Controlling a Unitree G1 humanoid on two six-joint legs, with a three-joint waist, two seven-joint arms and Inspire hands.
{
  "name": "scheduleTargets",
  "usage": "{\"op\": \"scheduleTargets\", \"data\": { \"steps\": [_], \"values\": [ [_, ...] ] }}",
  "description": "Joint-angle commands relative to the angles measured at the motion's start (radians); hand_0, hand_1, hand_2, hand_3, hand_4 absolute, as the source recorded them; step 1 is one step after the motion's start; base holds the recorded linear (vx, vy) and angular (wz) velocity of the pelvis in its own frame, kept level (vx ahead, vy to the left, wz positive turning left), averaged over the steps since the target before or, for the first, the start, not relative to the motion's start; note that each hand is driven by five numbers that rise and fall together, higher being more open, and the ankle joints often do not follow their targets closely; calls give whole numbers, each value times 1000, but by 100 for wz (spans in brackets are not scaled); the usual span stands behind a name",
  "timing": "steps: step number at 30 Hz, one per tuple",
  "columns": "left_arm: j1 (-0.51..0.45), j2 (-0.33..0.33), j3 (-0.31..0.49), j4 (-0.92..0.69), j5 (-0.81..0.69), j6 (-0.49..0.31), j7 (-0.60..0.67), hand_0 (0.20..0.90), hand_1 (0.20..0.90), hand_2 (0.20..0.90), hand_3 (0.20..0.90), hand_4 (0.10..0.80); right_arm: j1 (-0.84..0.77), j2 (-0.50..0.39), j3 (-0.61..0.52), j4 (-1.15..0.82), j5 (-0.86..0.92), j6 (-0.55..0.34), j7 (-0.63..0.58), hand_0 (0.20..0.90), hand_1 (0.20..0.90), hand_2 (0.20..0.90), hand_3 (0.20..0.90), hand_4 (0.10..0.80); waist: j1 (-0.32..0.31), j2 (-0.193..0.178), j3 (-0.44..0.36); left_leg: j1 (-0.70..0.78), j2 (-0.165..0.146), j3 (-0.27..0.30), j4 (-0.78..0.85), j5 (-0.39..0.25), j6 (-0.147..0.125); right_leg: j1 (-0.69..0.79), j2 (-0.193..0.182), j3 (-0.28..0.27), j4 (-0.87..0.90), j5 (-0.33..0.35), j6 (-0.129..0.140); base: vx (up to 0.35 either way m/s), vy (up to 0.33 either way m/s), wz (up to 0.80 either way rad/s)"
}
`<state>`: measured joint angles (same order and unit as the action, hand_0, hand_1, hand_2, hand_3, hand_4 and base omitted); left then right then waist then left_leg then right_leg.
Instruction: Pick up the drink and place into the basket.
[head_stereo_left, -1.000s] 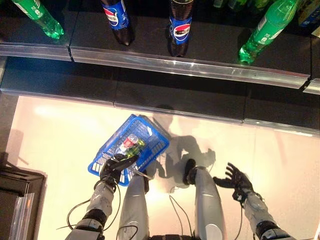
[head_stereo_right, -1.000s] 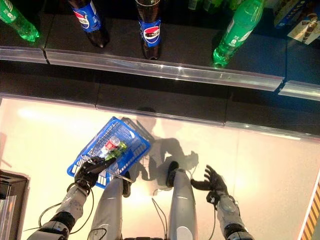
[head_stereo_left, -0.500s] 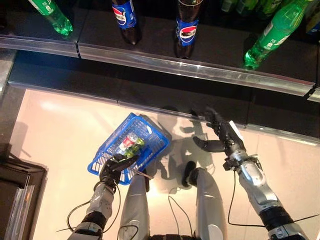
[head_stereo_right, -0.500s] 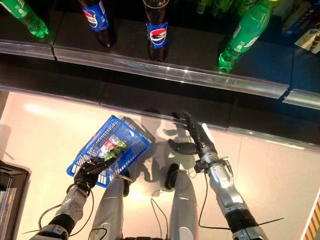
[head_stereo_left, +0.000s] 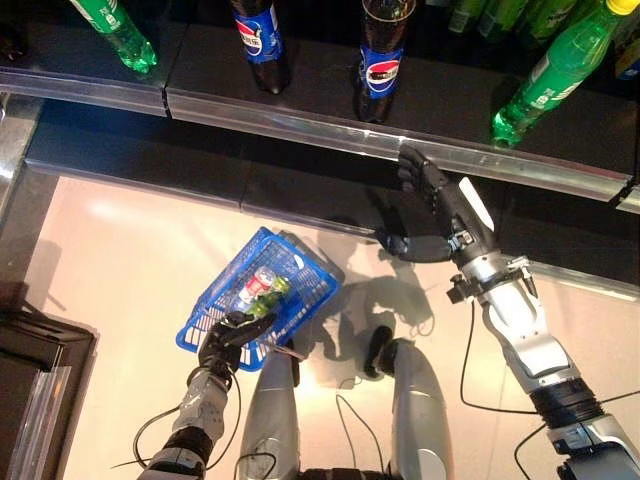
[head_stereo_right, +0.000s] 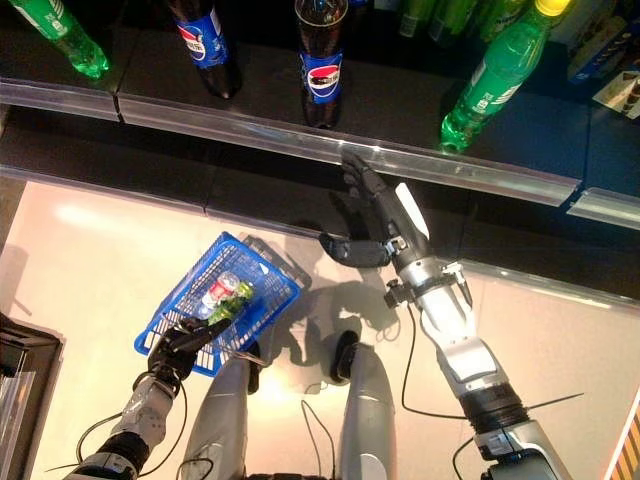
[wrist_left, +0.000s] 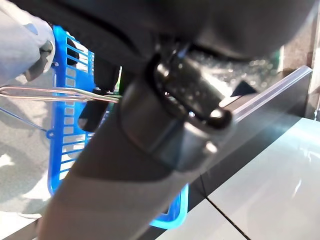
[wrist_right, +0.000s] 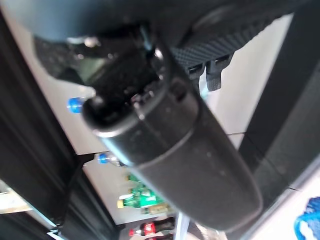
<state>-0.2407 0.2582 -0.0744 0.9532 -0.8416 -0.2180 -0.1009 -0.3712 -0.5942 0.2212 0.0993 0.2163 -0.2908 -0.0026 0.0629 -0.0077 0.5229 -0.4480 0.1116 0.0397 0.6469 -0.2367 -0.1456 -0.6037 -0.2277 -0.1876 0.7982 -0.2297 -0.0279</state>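
On the dark upper shelf stand two cola bottles (head_stereo_left: 383, 62) (head_stereo_left: 258, 40) between green soda bottles (head_stereo_left: 553, 72) (head_stereo_left: 117, 32). My right hand (head_stereo_left: 440, 212) is raised and open, fingers straight, thumb spread. Its fingertips are at the shelf's metal rail (head_stereo_left: 300, 122), just below and right of the nearer cola bottle. It holds nothing. My left hand (head_stereo_left: 226, 342) is low and shut on the wire handle (wrist_left: 50, 92) of the blue basket (head_stereo_left: 213, 292). In the basket lie a red-labelled bottle (head_stereo_left: 257, 285) and a green one (head_stereo_left: 268, 296).
A lower dark shelf ledge (head_stereo_left: 150, 170) runs under the upper shelf, over the pale tiled floor (head_stereo_left: 110, 250). A dark cabinet (head_stereo_left: 40, 380) stands at the lower left. More bottles (wrist_right: 137, 197) show far off in the right wrist view.
My right arm has swung up from low beside the leg to the shelf rail, hand still open. The left hand and basket have stayed put; the camera has shifted slightly.
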Motion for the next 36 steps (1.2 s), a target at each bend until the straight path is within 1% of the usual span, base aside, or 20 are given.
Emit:
{"op": "scheduleTargets", "data": {
  "steps": [1,7,17,26,29,36],
  "values": [
    [155,86,-26,-117,30,-89,-52,300,300,300,200,100,-80,-28,-71,-128,2,-81,-49,900,900,900,900,800,23,12,-30,-31,-44,-1,-21,118,92,103,-38,10,-86,64,82,38,7,4],
    [157,87,-32,-118,37,-76,-52,300,300,300,200,100,-128,-43,-87,-134,26,-81,-66,900,900,900,900,800,30,18,-24,-21,-50,-3,-17,130,89,124,-39,4,-93,64,79,48,13,2],
    [168,89,-46,-129,56,-53,-51,300,300,300,200,100,-195,-39,-116,-99,96,-54,-97,900,900,900,900,800,46,28,-20,-11,-53,-7,-2,140,87,150,-49,-9,-91,64,74,42,3,2],
    [181,97,-74,-142,68,-28,-52,300,300,300,200,100,-288,-69,-138,34,177,-21,-162,900,900,900,900,800,65,43,-19,5,-62,-11,10,155,85,179,-57,-20,-94,64,67,49,6,5],
    [181,101,-84,-144,69,-21,-54,300,300,300,200,100,-330,-86,-132,76,187,9,-175,900,900,900,900,800,70,46,-20,9,-67,-12,14,156,86,185,-58,-21,-93,65,64,40,8,1],
    [181,108,-107,-153,69,-9,-50,300,300,300,200,100,-396,-122,-115,170,227,47,-189,900,900,900,900,800,83,52,-18,13,-74,-15,21,159,87,196,-59,-26,-91,65,60,21,1,1]
  ]
}}
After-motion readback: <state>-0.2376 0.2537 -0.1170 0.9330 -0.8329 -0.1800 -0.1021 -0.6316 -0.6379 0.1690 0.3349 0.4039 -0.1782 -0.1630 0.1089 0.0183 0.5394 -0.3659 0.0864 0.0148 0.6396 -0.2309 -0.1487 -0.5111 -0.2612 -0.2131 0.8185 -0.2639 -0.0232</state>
